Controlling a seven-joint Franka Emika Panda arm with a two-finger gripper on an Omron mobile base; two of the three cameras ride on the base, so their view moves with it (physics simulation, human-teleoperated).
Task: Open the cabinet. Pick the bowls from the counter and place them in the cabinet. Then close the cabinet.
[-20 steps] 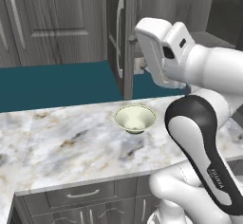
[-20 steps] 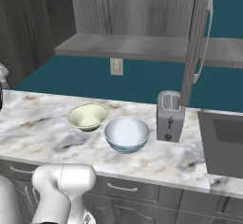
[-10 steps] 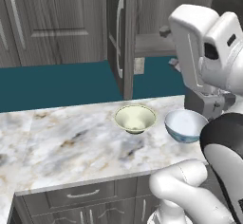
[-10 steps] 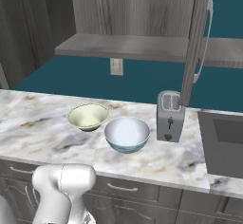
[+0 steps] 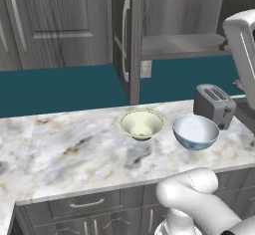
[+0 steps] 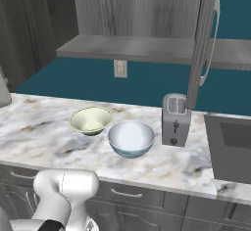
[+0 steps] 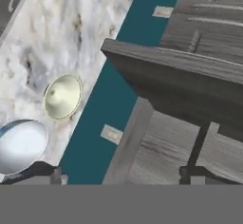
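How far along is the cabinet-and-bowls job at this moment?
Done: the dark grey wood-grain upper cabinet stands open, its shelf bare. In hand: nothing; the tool is open and looks down over the scene from above. Left: the plain cream-green bowl and the blue-patterned white bowl sit on the marble counter beside the silver toaster; both need shelving, then the doors closing.
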